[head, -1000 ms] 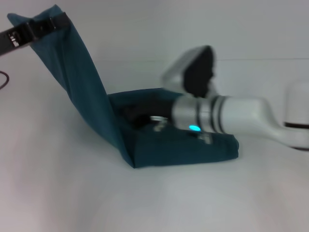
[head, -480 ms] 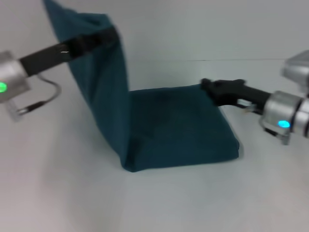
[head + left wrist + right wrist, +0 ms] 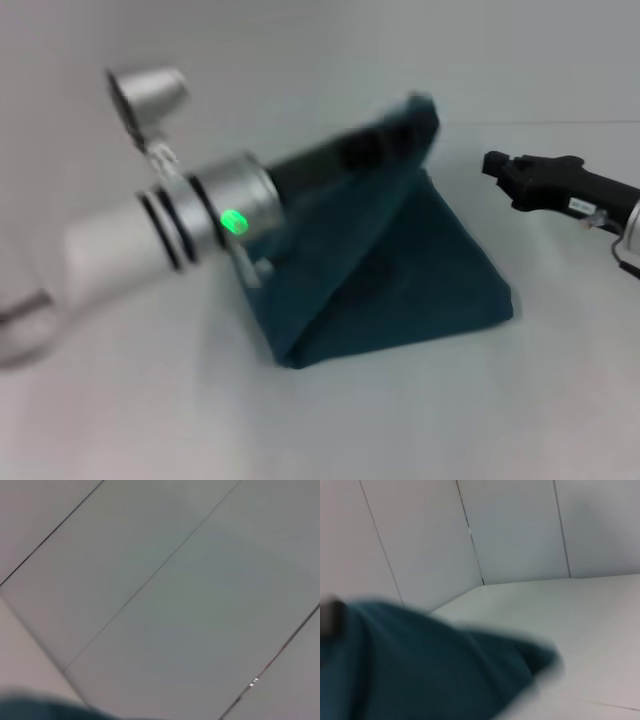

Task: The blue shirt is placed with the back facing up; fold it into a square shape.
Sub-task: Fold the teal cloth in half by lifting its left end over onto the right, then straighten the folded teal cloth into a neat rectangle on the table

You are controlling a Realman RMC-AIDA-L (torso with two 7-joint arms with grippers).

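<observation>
While the shirt (image 3: 400, 270) lies partly folded on the white table (image 3: 150, 420), the head view shows one layer lifted off the stack and pulled across toward the right, making a tent with its peak near the top centre. The left gripper (image 3: 400, 130) is at that peak, its dark fingers closed on the raised edge of cloth. The right gripper (image 3: 500, 165) hangs just beside the shirt on the right, apart from it and holding nothing; whether it is wide or narrow I cannot tell.

From the left wrist, only bare panelled wall shows, with a sliver of teal cloth at one edge.

From the right wrist, the shirt (image 3: 420, 665) fills the near part as a soft, raised layer held up over the table, with the wall behind.

Judging by how it drapes and sags from a single pinch, the cloth is light and limp, and won't keep a crease unaided. Its edges and corners look like the best places to take hold, with the layer laid down flat rather than dropped, or the fold will likely slump crooked.
</observation>
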